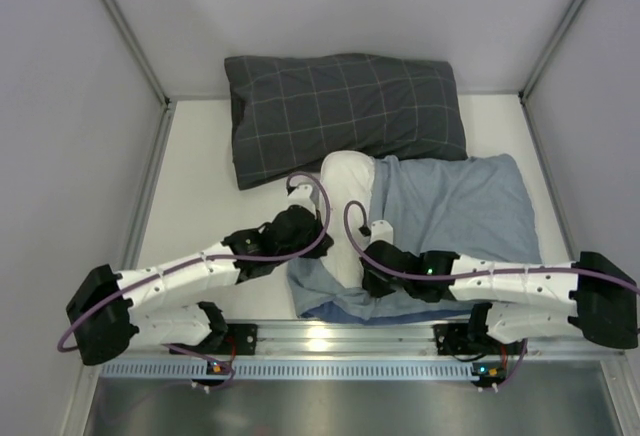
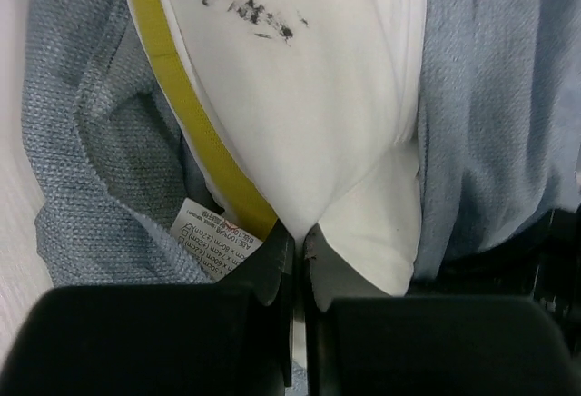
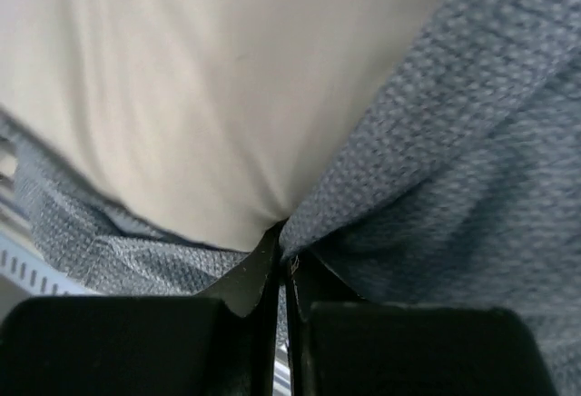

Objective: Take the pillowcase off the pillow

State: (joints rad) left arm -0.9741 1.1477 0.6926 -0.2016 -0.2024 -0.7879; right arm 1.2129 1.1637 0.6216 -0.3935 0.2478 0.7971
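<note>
The white pillow (image 1: 345, 191) sticks partly out of the blue-grey pillowcase (image 1: 460, 206) in the middle of the table. My left gripper (image 1: 312, 224) is at the pillow's left side. In the left wrist view it (image 2: 298, 237) is shut on a fold of the white pillow (image 2: 309, 96), beside the yellow piping (image 2: 172, 69) and a white label (image 2: 213, 242). My right gripper (image 1: 366, 271) is at the case's near opening. In the right wrist view it (image 3: 281, 246) is shut on the pillowcase edge (image 3: 454, 142), next to the pillow (image 3: 182, 96).
A dark grey checked pillow (image 1: 340, 106) lies at the back, touching the white pillow's far end. Grey walls enclose the left, right and back sides. A metal rail (image 1: 330, 336) runs along the near edge, with loose pillowcase cloth (image 1: 320, 291) bunched against it.
</note>
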